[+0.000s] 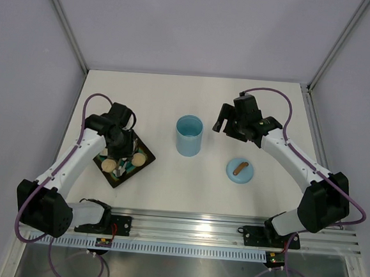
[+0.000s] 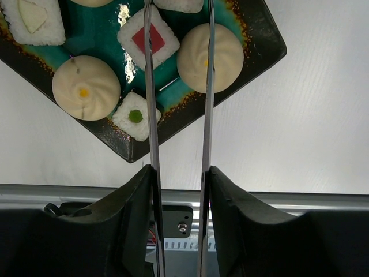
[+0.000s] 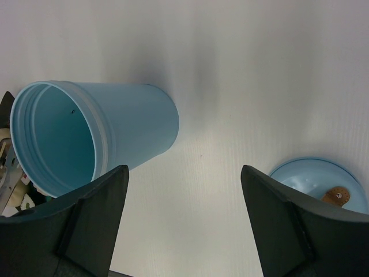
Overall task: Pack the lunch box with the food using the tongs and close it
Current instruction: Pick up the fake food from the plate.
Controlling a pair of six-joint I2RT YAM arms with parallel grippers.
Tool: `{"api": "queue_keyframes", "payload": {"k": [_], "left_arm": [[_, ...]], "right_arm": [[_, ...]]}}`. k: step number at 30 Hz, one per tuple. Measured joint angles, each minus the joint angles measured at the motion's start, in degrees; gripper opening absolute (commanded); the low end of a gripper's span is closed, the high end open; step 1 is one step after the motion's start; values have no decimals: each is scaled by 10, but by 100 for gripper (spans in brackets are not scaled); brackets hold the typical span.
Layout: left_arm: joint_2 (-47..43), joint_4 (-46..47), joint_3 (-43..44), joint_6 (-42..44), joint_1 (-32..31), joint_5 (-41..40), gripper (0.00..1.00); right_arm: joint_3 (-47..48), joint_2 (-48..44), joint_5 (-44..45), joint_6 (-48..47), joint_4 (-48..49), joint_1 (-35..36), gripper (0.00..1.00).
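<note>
My left gripper [image 2: 180,173] is shut on the tongs [image 2: 151,109], one finger pressed against each slim metal arm. The arms reach up over the dark tray [image 2: 260,55] and leave the frame at the top. Beneath them lies the food: a beige bun [image 2: 222,52], another bun [image 2: 86,86], a white square with a red centre [image 2: 138,41] and one with a green centre [image 2: 136,116]. The light blue lunch box [image 1: 189,135] stands open mid-table, its inside [image 3: 57,138] showing nothing. Its lid [image 1: 239,170] lies flat to the right. My right gripper [image 3: 184,179] hovers open between them, holding nothing.
The tray [image 1: 124,162] sits on the left side of the table, under the left gripper [image 1: 121,147]. A metal rail [image 1: 191,225] with the arm bases runs along the near edge. The right gripper [image 1: 228,124] is above the table, right of the lunch box.
</note>
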Motion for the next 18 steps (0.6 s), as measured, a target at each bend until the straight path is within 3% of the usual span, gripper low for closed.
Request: {"api": "queue_keyframes", "payload": {"k": [7,18], "left_arm": [[0,-8,19,-2,4,-8,26],[-39,-24,142,-6,5,-10,20]], "right_arm": [[0,0,0,0,0,0,87],[-4,36,-3,-2,11,0,86]]}}
